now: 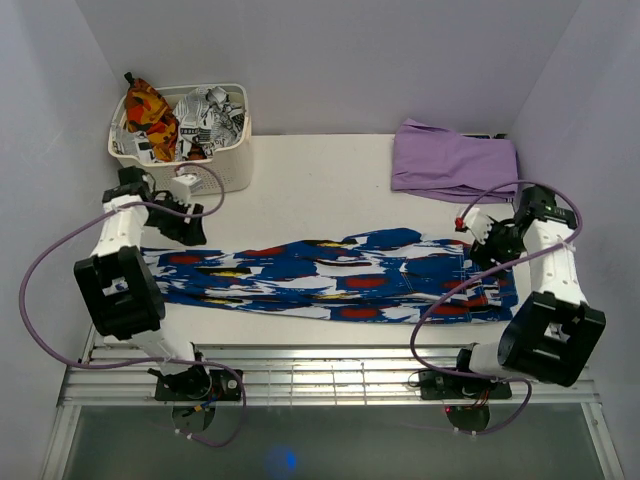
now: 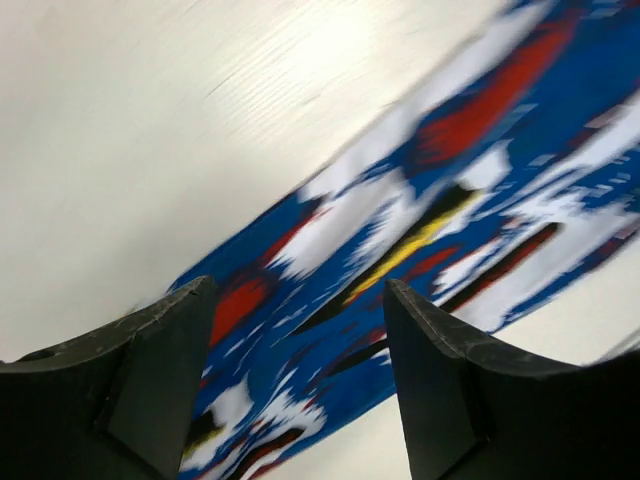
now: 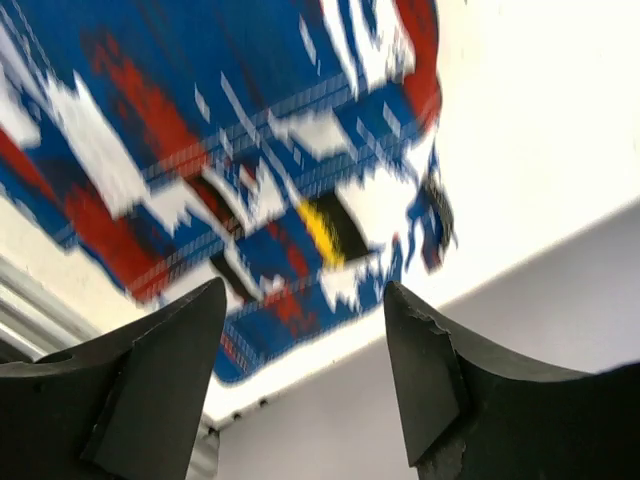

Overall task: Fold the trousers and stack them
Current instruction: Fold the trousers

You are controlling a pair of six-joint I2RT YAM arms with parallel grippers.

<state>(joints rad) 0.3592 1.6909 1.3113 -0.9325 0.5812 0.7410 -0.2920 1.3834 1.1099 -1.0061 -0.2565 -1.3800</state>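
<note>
The trousers [image 1: 330, 275] lie flat in a long strip across the table, blue with white, red, black and yellow streaks. Over their left end hangs my left gripper [image 1: 190, 230], just above the far edge of the cloth. The left wrist view shows that gripper [image 2: 300, 290] open above the trousers [image 2: 480, 180], nothing between its fingers. My right gripper [image 1: 482, 245] is above the right end of the strip. In the right wrist view it [image 3: 305, 290] is open too, above the corner of the trousers [image 3: 200, 130], gripping nothing.
A white basket [image 1: 232, 172] at the back left holds orange-red and black-and-white printed clothes. A folded lilac garment [image 1: 455, 160] lies at the back right. A slatted metal rail [image 1: 330, 375] runs along the near table edge. Walls close in on both sides.
</note>
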